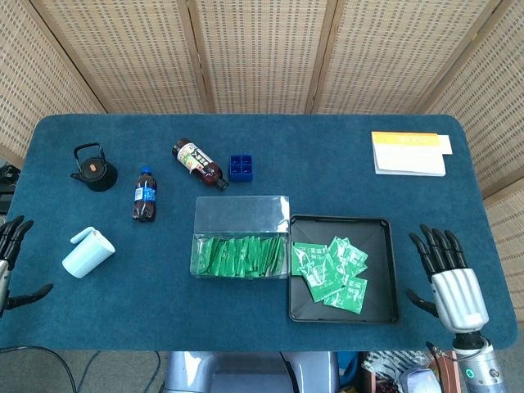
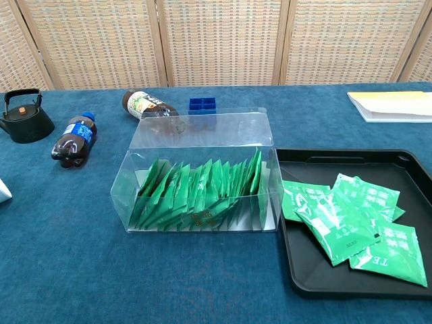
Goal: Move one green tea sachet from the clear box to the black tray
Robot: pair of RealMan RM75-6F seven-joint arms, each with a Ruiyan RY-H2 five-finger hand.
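The clear box (image 1: 240, 214) (image 2: 201, 138) stands mid-table with a row of green tea sachets (image 1: 239, 256) (image 2: 202, 191) upright inside. Right of it the black tray (image 1: 377, 232) (image 2: 305, 269) holds several green sachets (image 1: 332, 268) (image 2: 345, 219) lying flat and overlapping. My right hand (image 1: 449, 280) hovers past the tray's right side near the table's front edge, fingers spread and holding nothing. My left hand (image 1: 10, 258) shows at the far left edge, fingers apart and empty. Neither hand appears in the chest view.
A black teapot (image 1: 93, 167) (image 2: 23, 119), two lying bottles (image 1: 145, 195) (image 1: 199, 163), a small blue block (image 1: 241, 167) and a pale blue cup (image 1: 88, 252) occupy the left half. A yellow-and-white booklet (image 1: 408, 153) lies at the back right.
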